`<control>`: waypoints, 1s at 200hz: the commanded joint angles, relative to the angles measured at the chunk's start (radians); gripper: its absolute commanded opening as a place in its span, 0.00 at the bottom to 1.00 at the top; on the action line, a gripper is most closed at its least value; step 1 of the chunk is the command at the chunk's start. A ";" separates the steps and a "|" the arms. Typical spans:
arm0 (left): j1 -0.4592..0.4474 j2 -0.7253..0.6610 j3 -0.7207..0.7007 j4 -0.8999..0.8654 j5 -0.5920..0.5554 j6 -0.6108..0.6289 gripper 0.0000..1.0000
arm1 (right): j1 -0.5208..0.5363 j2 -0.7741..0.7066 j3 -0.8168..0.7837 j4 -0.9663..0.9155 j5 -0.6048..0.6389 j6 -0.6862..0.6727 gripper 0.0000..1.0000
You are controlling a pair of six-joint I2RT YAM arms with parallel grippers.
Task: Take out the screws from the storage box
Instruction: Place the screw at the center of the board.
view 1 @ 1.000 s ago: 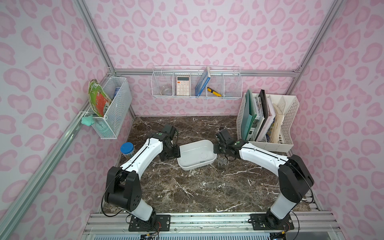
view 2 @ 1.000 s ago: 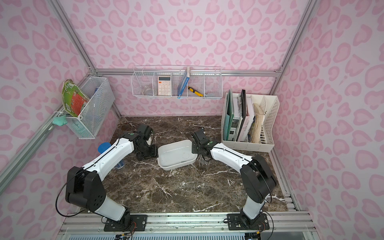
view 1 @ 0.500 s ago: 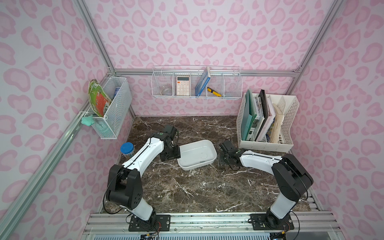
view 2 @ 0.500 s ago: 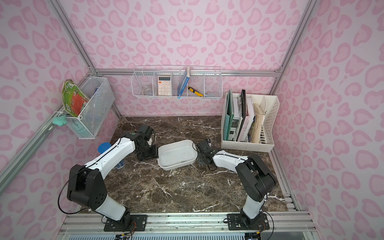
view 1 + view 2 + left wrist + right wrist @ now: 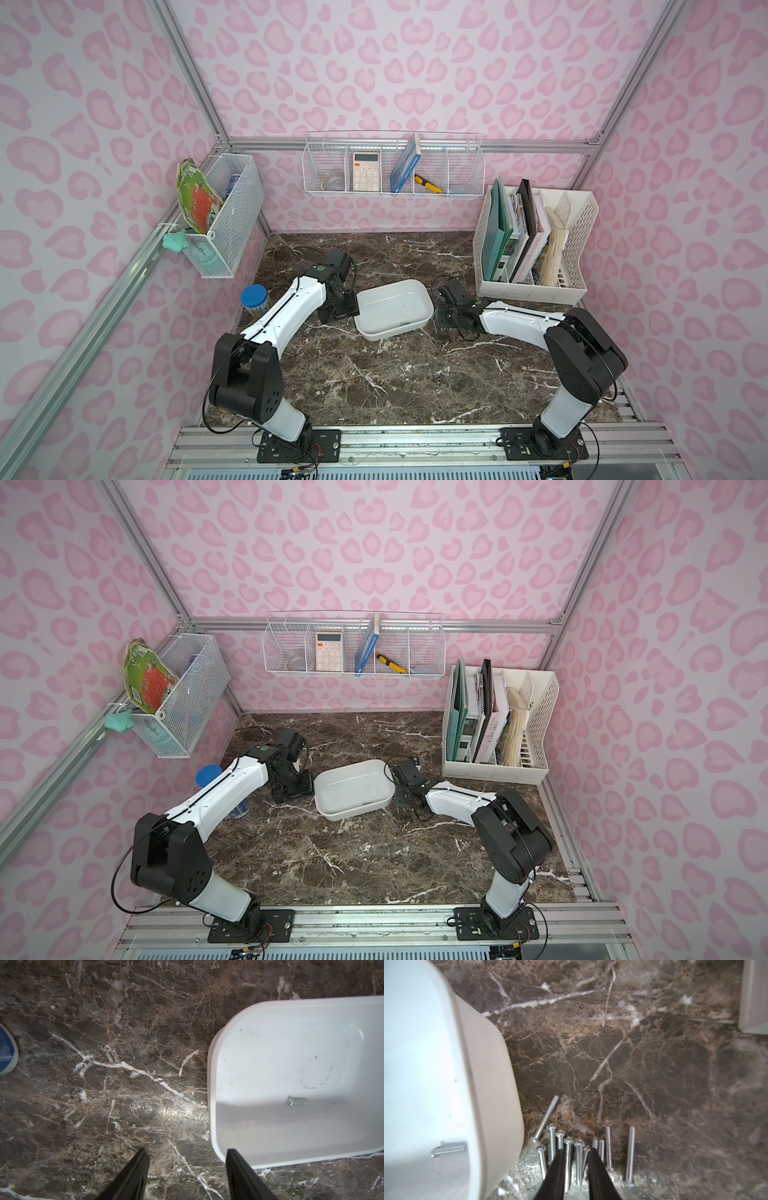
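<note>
Pink leopard-print walls close in a dark marble tabletop (image 5: 395, 374), and the white storage box (image 5: 392, 307) sits at its middle between the two arms.

By the look of it the job is nearly done. About ten screws (image 5: 608, 1147) lie in a loose row on the marble just right of the box, close to its right wall. Only a lone screw (image 5: 297, 1101) shows inside the box, lying flat on the floor in the shadow of the near wall. The right wrist view shows that one too.

The right gripper (image 5: 576, 1150) hangs low over the row with its jaws a little apart. A few screws lie between them, but it seems to be clamped on nothing. The left gripper (image 5: 186, 1151) is at the box's left end, jaws wide apart. One finger is over the marble and the other at the box's corner, gripping nothing.

For the last pick the right arm would have to lift clear of the row and come over the box's right wall. A careless sweep could scatter what is already out. The file rack (image 5: 536, 286) stands close behind on the far right. A blue-lidded jar (image 5: 254, 296) sits at the left, well clear, and the wire baskets (image 5: 392, 166) hang on the walls out of the way
</note>
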 commanded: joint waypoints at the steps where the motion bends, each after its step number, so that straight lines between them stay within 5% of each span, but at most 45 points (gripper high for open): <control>1: 0.000 -0.018 -0.035 -0.025 0.031 -0.106 0.64 | 0.001 -0.040 -0.010 0.021 -0.007 -0.018 0.26; 101: -0.020 0.018 -0.091 0.064 0.118 -0.268 0.56 | 0.002 -0.303 -0.157 0.018 0.012 -0.017 0.30; 200: -0.022 0.145 -0.053 0.079 0.101 -0.274 0.37 | 0.002 -0.337 -0.198 -0.003 0.027 -0.019 0.30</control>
